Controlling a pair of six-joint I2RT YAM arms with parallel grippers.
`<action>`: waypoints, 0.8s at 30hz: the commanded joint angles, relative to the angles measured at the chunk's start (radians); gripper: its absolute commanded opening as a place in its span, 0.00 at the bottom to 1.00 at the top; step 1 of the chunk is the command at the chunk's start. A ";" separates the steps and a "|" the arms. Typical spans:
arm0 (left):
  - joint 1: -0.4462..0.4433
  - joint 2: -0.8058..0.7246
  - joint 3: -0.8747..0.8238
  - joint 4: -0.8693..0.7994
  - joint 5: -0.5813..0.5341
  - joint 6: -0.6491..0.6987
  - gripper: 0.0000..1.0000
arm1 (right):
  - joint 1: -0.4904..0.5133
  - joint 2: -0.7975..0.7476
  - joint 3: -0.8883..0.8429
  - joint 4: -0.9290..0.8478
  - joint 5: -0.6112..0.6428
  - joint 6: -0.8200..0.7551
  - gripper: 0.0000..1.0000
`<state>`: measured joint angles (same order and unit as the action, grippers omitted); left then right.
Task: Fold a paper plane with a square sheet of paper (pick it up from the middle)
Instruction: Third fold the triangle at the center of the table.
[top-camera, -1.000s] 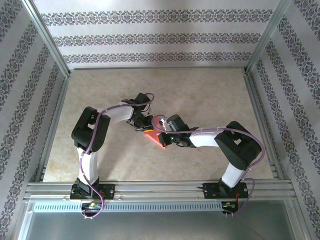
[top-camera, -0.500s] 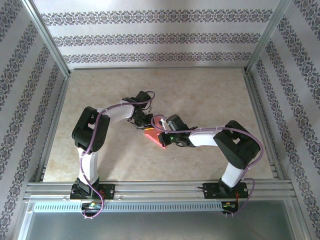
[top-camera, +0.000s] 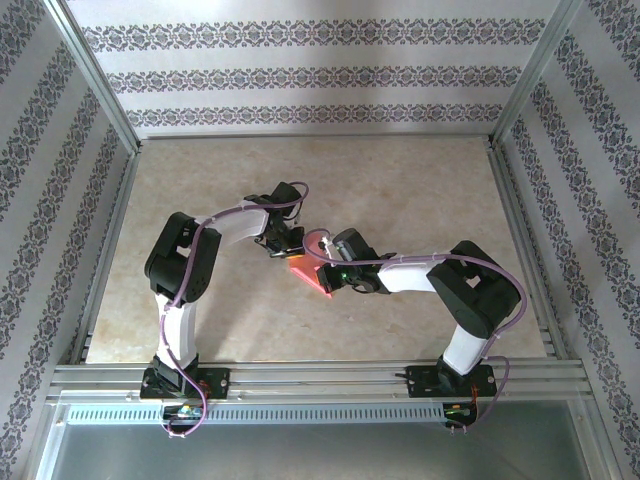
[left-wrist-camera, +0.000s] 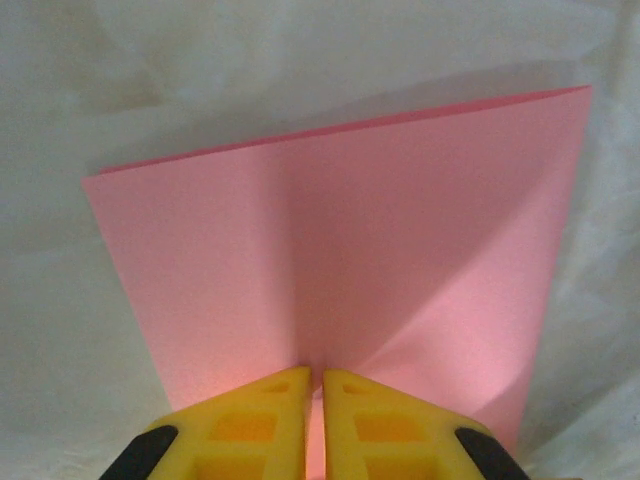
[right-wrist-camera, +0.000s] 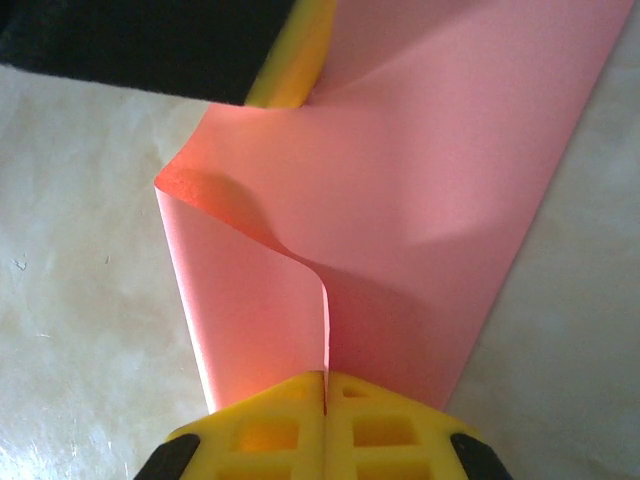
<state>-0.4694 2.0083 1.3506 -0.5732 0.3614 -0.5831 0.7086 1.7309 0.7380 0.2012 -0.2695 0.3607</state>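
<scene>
Pinching the square sheet of paper (top-camera: 308, 272) from two sides, both arms meet just toward 6 o'clock of the middle of the surface (top-camera: 420, 180). The left claw (left-wrist-camera: 313, 385) has its yellow fingers closed on the near edge of the sheet, with a sliver of pink between them. It grips right at the foot of a soft shadow edge that runs toward 12 o'clock in the left wrist view. The right claw (right-wrist-camera: 325, 385) has its fingers pressed together on the opposite edge, where a layer of paper curls up into the pinch. One yellow finger of the left claw shows at 11 o'clock in that view. From above, the left claw reaches in from about 10 o'clock of the sheet, the right from about 4 o'clock. The sheet looks bowed between the grips, not flat; whether any part touches the surface I cannot tell. Judgement: gripping the sheet's edge and the curled-over layer holds the paper in place so the fold can be set. The nose folds are not yet made. Risk: the thin paper buckles further if the claws crowd together.
</scene>
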 joint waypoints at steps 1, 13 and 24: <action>0.006 0.033 0.012 -0.057 -0.025 0.005 0.11 | -0.011 -0.004 0.019 -0.030 0.004 -0.009 0.02; 0.004 0.053 0.022 -0.071 -0.030 0.026 0.09 | -0.018 -0.018 0.031 -0.050 0.008 -0.011 0.03; 0.004 0.061 0.025 -0.077 -0.042 0.026 0.09 | -0.017 -0.041 0.031 -0.074 0.015 -0.019 0.03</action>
<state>-0.4694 2.0212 1.3712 -0.5980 0.3588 -0.5785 0.7017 1.7206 0.7528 0.1524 -0.2691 0.3607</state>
